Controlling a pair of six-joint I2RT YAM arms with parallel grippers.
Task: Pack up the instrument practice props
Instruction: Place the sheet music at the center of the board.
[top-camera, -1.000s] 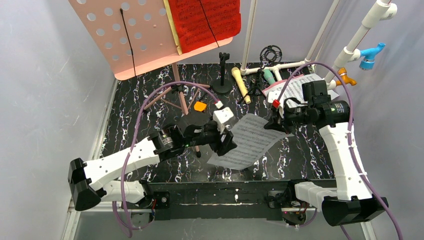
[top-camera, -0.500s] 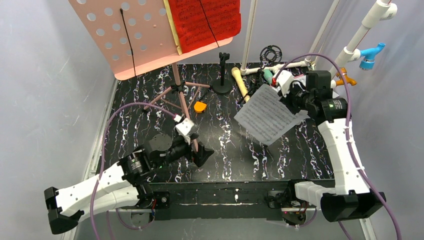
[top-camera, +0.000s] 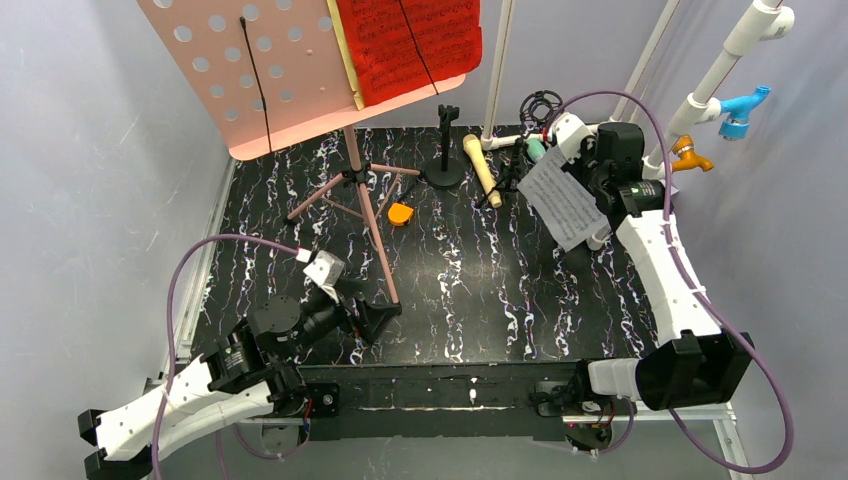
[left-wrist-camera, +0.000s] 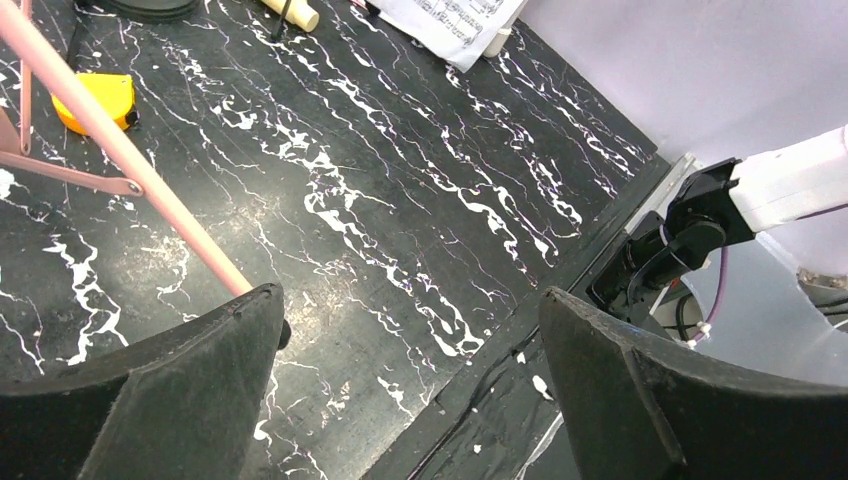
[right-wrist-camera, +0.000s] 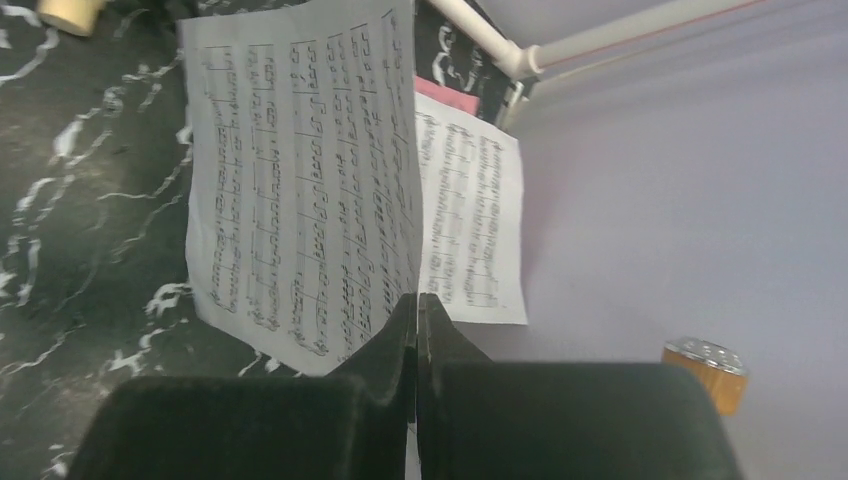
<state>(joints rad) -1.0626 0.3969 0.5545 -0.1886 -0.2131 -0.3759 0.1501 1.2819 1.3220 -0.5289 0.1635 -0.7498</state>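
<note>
The right gripper (right-wrist-camera: 415, 325) was pinched tight on the edge of 1 white music sheet (right-wrist-camera: 300, 170), holding it up at the far right corner of the table (top-camera: 480, 290), over another printed sheet (right-wrist-camera: 470, 220) lying by the wall. The left gripper (left-wrist-camera: 410, 310) hung with its jaws wide apart and nothing between them (well above the table, near the front edge), just beside a pink tripod leg (left-wrist-camera: 150, 190). The pink board (top-camera: 260, 80) stood at the back with a red sheet (top-camera: 410, 45) on it. The beige microphone (top-camera: 481, 170) lay nearby.
</note>
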